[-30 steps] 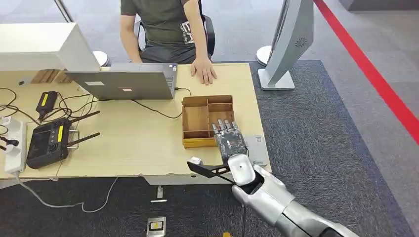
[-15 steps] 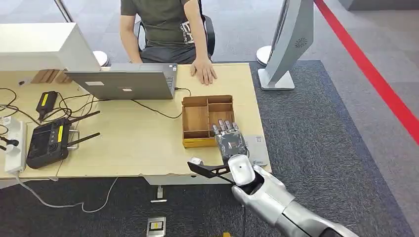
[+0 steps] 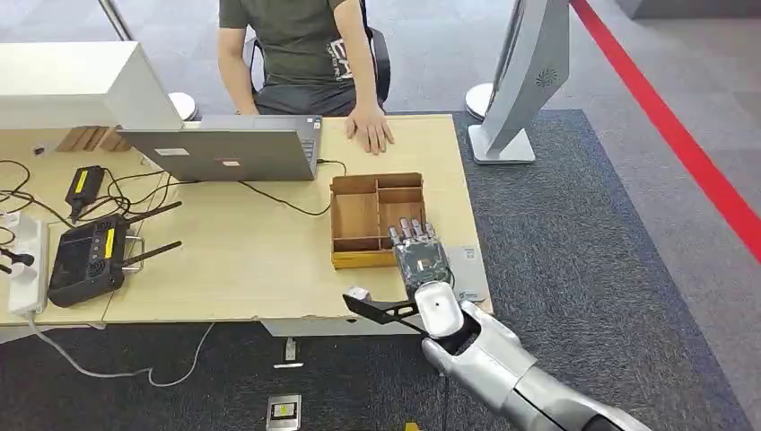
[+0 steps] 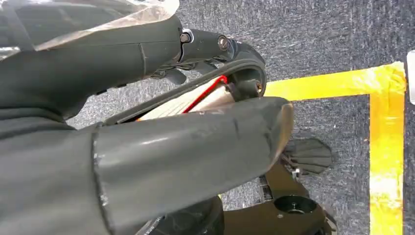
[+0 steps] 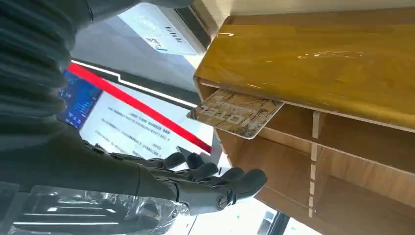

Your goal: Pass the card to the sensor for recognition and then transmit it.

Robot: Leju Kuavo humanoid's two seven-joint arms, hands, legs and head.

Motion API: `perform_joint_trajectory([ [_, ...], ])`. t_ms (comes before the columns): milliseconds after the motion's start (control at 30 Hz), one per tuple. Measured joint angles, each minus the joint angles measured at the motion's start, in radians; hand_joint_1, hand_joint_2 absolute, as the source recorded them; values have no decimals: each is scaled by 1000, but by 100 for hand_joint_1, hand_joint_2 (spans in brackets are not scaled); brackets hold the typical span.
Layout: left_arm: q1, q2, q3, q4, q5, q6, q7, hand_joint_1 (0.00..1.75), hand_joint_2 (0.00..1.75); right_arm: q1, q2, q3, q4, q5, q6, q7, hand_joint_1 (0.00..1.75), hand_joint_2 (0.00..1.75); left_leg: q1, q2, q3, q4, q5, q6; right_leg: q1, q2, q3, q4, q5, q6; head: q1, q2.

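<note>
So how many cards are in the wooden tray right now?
1: a card lies tilted in a compartment of the wooden tray, just ahead of the right hand. The hand may hide others.

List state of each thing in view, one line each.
right robot hand: open, fingers stretched over the tray's near corner, holding nothing
left robot hand: hanging over the floor, grip unclear
card: tilted against the tray wall, not held
tray: flat on table
sensor: flat at table edge, no card visible on it
laptop: open
</note>
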Motion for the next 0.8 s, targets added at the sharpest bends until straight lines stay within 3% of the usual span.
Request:
perform_joint_trajectory([
  [667, 3, 0, 0, 0, 2, 0, -1, 0, 0, -1, 3, 0, 0, -1, 1, -7, 0, 175, 0, 0, 0, 0, 0, 0, 0, 0, 0, 0, 0, 0, 0, 0],
  [700, 3, 0, 0, 0, 2, 0, -1, 0, 0, -1, 4, 0, 0, -2, 1, -8, 162, 175, 0, 0, 0, 0, 0, 0, 0, 0, 0, 0, 0, 0, 0, 0],
  [733, 3, 0, 0, 0, 2, 0, -1, 0, 0, -1, 5, 0, 0, -2, 0, -10, 175, 175, 0, 0, 0, 0, 0, 0, 0, 0, 0, 0, 0, 0, 0, 0],
  [800, 3, 0, 0, 0, 3, 0, -2, 0, 0, 0, 8, 0, 2, -2, 0, -15, 175, 175, 0, 0, 0, 0, 0, 0, 0, 0, 0, 0, 0, 0, 0, 0],
])
